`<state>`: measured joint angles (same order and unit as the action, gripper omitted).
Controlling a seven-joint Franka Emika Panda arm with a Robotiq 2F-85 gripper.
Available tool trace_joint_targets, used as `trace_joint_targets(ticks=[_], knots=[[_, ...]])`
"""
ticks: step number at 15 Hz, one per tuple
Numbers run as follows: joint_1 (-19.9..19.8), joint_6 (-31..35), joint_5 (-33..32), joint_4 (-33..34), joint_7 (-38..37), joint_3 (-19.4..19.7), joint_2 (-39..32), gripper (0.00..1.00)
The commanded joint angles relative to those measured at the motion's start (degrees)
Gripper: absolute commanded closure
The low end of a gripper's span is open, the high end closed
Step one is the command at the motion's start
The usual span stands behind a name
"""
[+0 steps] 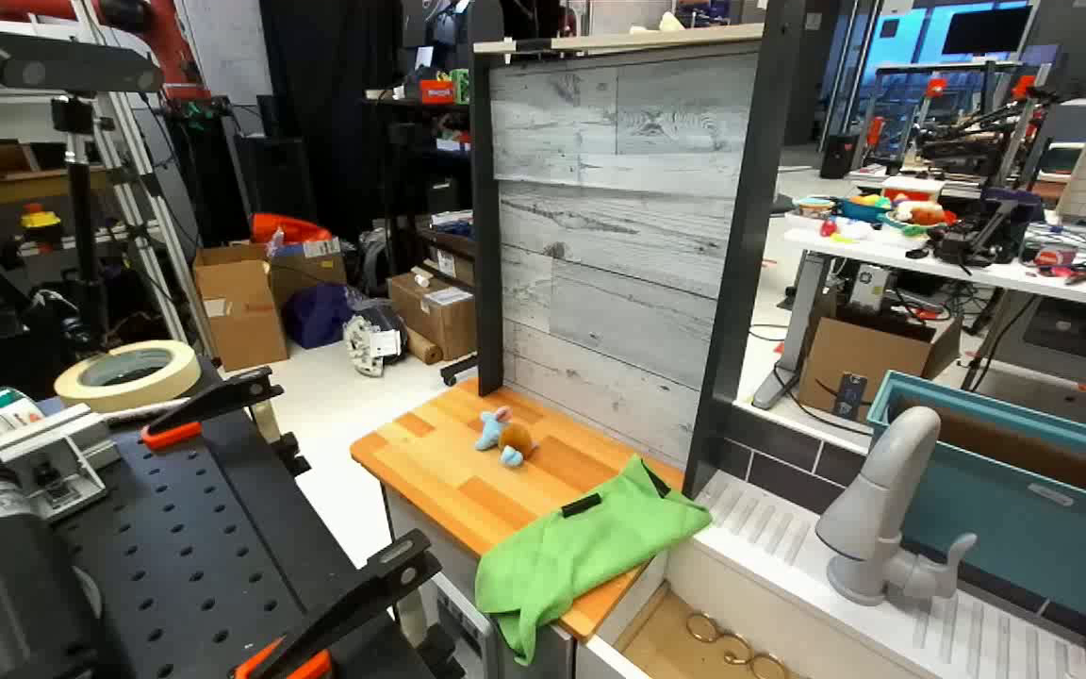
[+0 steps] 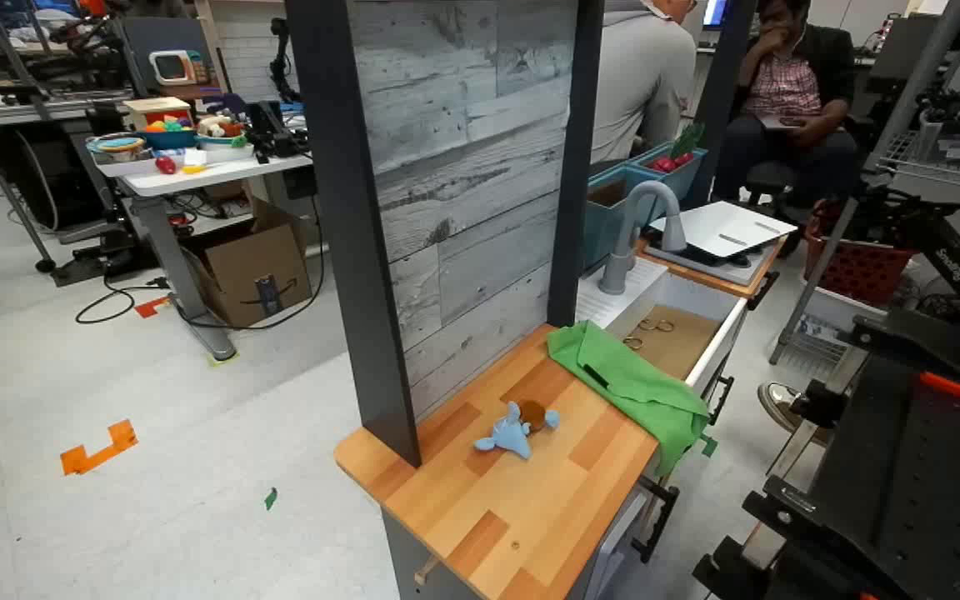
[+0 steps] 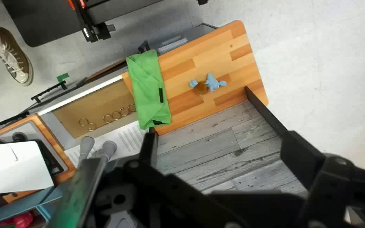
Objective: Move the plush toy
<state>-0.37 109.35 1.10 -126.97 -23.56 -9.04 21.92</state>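
Observation:
A small plush toy with a light blue head and feet and a brown body lies on the wooden countertop. It shows in both exterior views [image 1: 516,438] [image 2: 508,436] and in the wrist view [image 3: 213,83]. The countertop [image 1: 430,434] [image 2: 547,508] [image 3: 214,60] also bears a green cloth at one end. My gripper [image 3: 223,150] shows in the wrist view only, with its fingers wide apart and nothing between them. It is high above the scene, and the toy appears beyond the fingertips, apart from them. The gripper is out of view in both exterior views.
The green cloth [image 1: 590,538] [image 2: 626,392] [image 3: 147,88] hangs over the counter's edge. A grey wood-look panel [image 1: 618,217] [image 2: 472,167] with dark posts stands along one side. An open drawer with metal rings [image 3: 100,104] and a grey faucet [image 1: 882,509] [image 2: 638,233] are beside the cloth.

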Motion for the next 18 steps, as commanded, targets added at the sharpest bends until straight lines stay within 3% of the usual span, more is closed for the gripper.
trace_joint_targets(ticks=[1, 4, 9, 14, 18], knots=[[0.47, -0.09, -0.17, 0.09, -0.13, 0.42, -0.05, 0.00], [0.47, -0.08, -0.17, 0.09, -0.13, 0.42, -0.05, 0.00], [-0.24, 9.50, -4.07, -5.85, -2.74, -1.15, -4.97, 0.00], [-0.16, 22.84, -6.38, -10.89, -5.62, 0.14, -16.91, 0.00], [0.65, 36.29, -10.32, -10.91, -11.84, 3.06, -31.31, 0.00]])
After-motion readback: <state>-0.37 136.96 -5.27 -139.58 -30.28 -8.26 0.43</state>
